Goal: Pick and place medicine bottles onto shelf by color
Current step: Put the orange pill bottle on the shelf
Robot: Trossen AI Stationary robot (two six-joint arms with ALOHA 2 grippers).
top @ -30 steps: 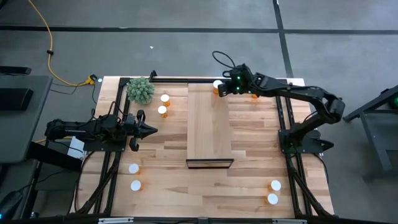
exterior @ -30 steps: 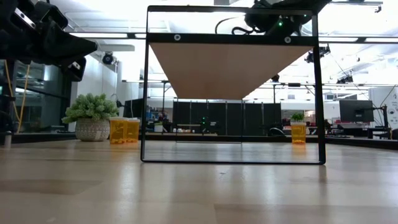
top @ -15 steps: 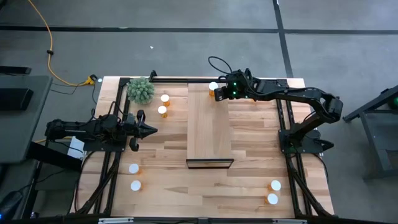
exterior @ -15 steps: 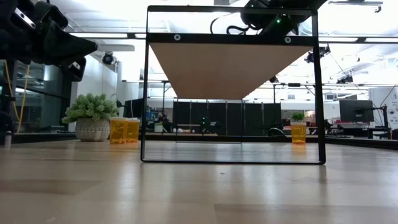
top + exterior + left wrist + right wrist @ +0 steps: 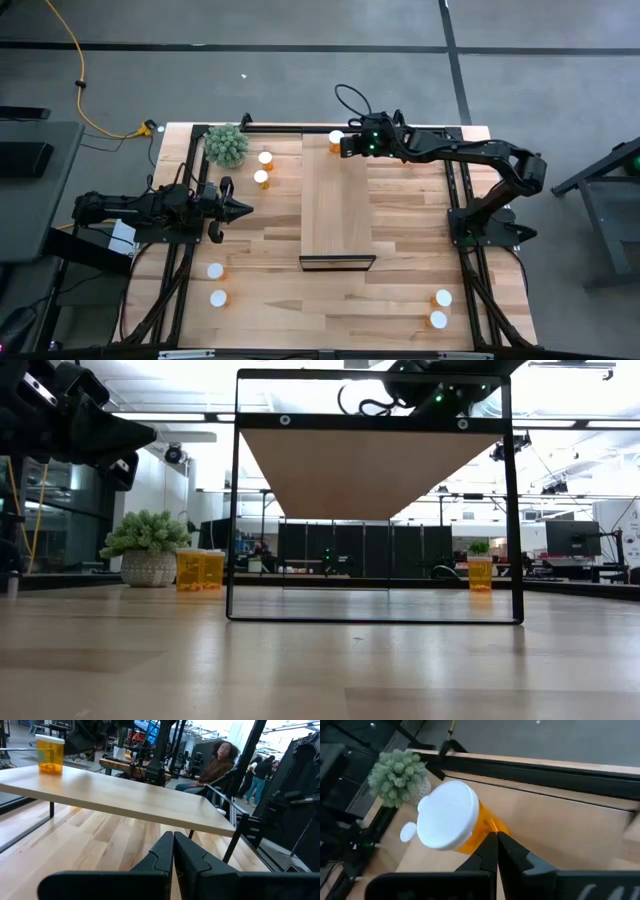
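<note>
Nearest edge of the desk [image 5: 270,250], high view: we note two medicine bottles at the left front [image 5: 216,284] and two more at the right front [image 5: 441,308], all standing with white caps up, on the striped wood.

Mid desk, left side: the left end effector [image 5: 243,209] sits over the left rail, pointing toward the shelf [image 5: 337,215], well apart from any bottle. In its wrist view its fingers [image 5: 165,851] are pressed together with nothing between them; we log it as closed and empty. That view also shows the shelf board from slightly above, with one bottle at its far corner [image 5: 50,753], and people seated and standing in the room beyond.

Centre: the shelf runs front to back, its dark metal end edge [image 5: 337,264] facing the near side. Its top is bare apart from the far end.

Far end: the right end effector [image 5: 345,143] reaches in from the right over the shelf's far right corner. It is closed with nothing held, its tips pushing a medicine bottle [image 5: 454,820] left, white cap toward the camera, orange body just beyond the fingertips [image 5: 492,847]. We cannot tell whether the bottle touches the board.

Far left of the shelf: two bottles [image 5: 263,168] stand on the desk just beside the green plant [image 5: 227,146]. One more bottle shows in the low view at the far right [image 5: 480,573].
</note>
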